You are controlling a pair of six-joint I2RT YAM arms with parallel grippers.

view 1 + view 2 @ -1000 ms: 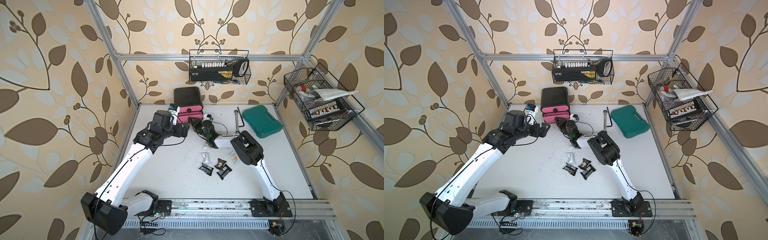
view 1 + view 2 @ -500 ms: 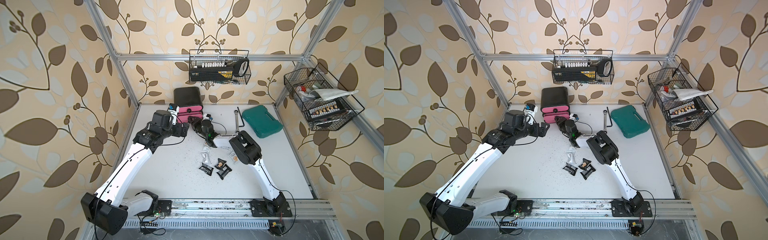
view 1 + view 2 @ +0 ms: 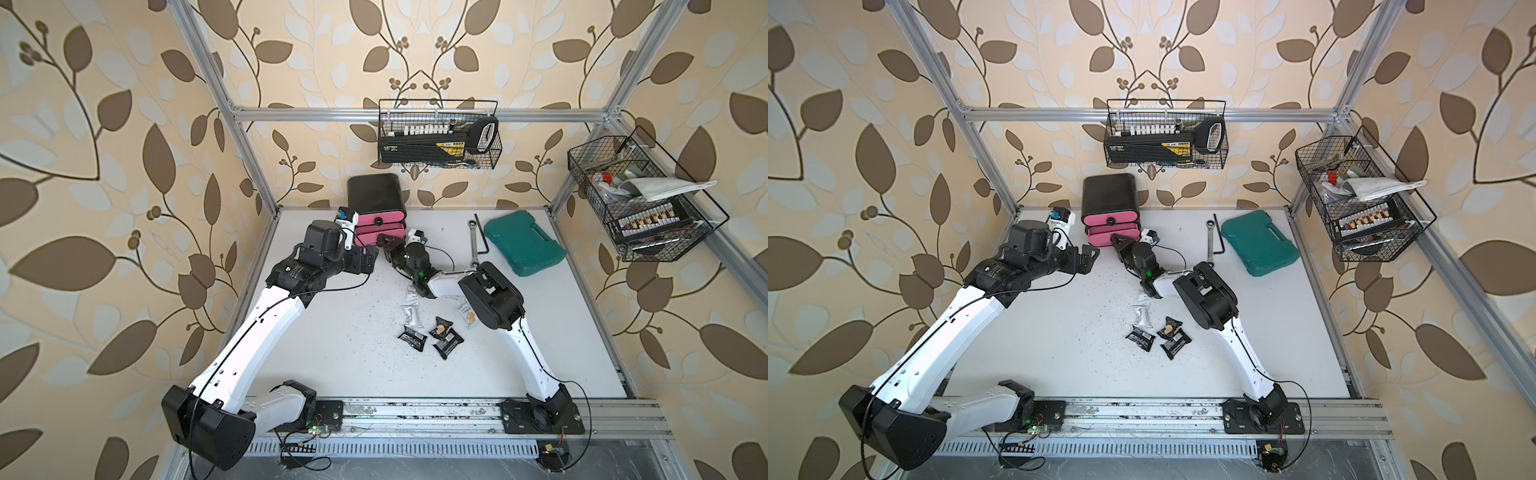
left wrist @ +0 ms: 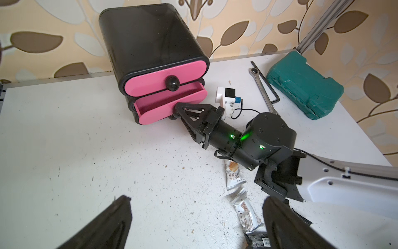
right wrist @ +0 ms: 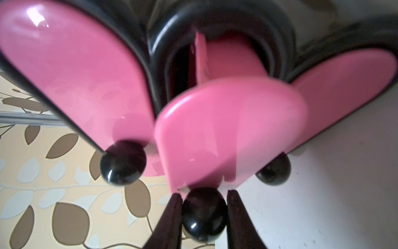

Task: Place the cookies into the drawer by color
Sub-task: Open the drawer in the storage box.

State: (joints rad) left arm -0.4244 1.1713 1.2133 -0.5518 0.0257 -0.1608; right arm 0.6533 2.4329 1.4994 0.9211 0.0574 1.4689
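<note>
The drawer is a black cabinet with three pink fronts at the back of the table. Its middle drawer stands partly pulled out, with pink inside showing. My right gripper is shut on that drawer's round black knob, a finger pressed on each side. My left gripper hovers open and empty over bare table, left of the drawer. Cookies lie mid-table: white-silver packets and black ones.
A teal tool case, a wrench and a hex key lie at the back right. Wire baskets hang on the back wall and the right wall. Crumbs speckle the white table.
My right gripper's jaws have narrowed onto the middle knob, and that arm's elbow has shifted slightly. The left arm and the packets have not moved.
</note>
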